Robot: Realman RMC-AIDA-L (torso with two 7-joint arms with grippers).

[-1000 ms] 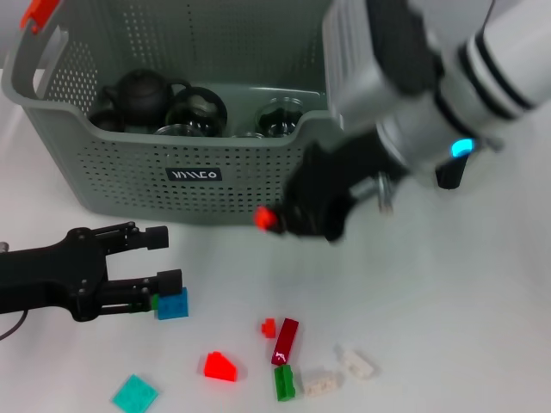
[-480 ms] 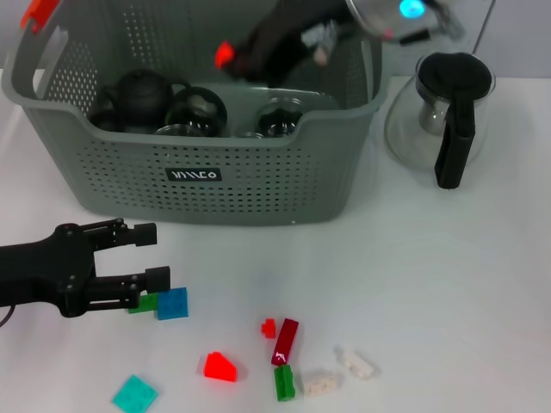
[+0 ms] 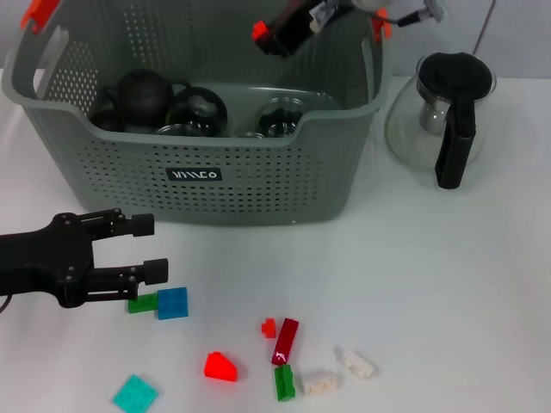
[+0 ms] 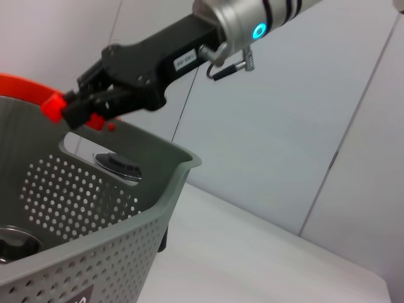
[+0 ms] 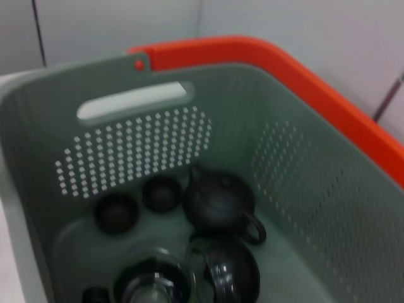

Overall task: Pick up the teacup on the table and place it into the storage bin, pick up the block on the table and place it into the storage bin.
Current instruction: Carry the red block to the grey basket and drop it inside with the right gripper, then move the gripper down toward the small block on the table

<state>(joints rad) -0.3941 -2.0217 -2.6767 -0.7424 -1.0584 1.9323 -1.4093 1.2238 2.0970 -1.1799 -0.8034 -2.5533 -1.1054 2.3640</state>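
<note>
Red block (image 3: 260, 31) sits pinched at the tip of the right gripper (image 3: 274, 34), and we see it held above the storage bin (image 3: 258, 185), over the far-right part of its interior. The left wrist view confirms it: the dark fingers (image 4: 95, 101) press on the red piece over the bin's rim. Inside the bin we see a dark teapot (image 3: 142, 95), small dark cups (image 5: 117, 211) and glass pieces (image 3: 280, 116); we cannot tell which of these is the task's teacup, and no cup shows on the table.

We judge the step in hand to be the block drop. The next move only calls for the right fingers to part so the block falls clear of the crockery below; lowering a little first would soften the landing.

The left gripper (image 3: 146, 248) hovers well above the table (image 3: 448, 284) with its fingers spread, nothing between them, just beside a green block (image 3: 141, 303) and a blue block (image 3: 172, 303). More blocks lie scattered nearby: red (image 3: 220, 366), dark red (image 3: 285, 340), teal (image 3: 134, 394), white (image 3: 355, 363). A glass pot (image 3: 439, 116) with black handle stands right of the bin.
</note>
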